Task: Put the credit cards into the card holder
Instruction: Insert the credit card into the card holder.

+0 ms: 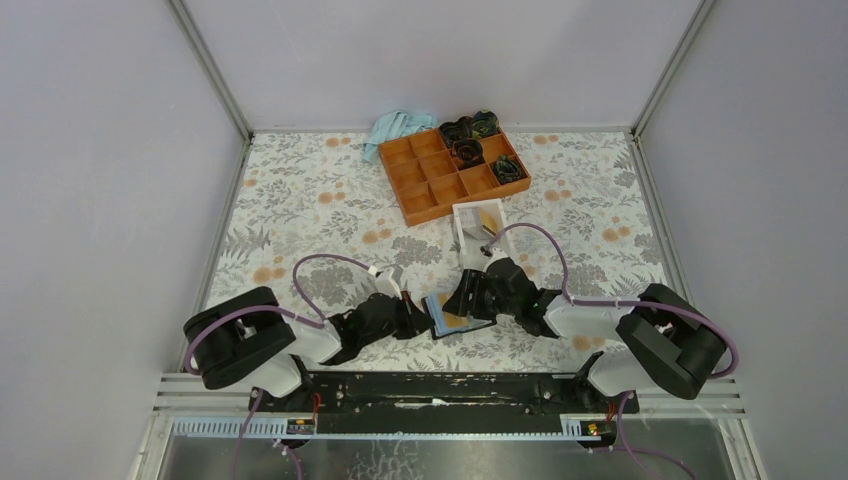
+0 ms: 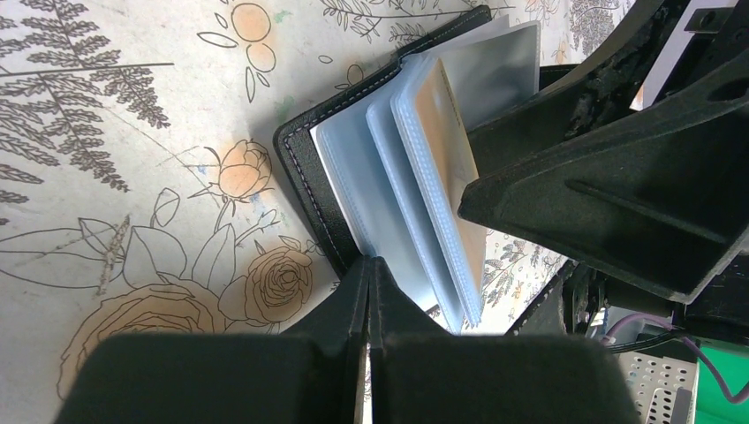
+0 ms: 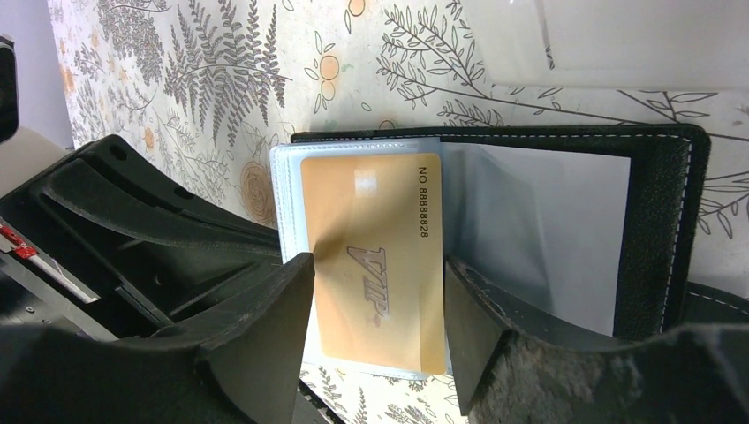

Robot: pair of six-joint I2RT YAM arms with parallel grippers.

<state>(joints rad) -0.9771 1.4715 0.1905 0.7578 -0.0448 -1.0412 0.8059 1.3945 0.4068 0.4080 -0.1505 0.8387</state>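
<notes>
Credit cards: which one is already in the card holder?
The orange VIP card, lying in a clear sleeve of the open black card holder. The other yellow card sits in the white box farther out.

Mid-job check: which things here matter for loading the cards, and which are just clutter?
Job: wallet, gold card on its sleeves, yellow card in white box.
Clutter: orange tray, black bits in it, blue cloth.

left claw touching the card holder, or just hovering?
Touching. Left wrist view: the left claw pinches the near edge of the card holder; its black cover and blue sleeves run in between the fingertips, no gap.
</notes>
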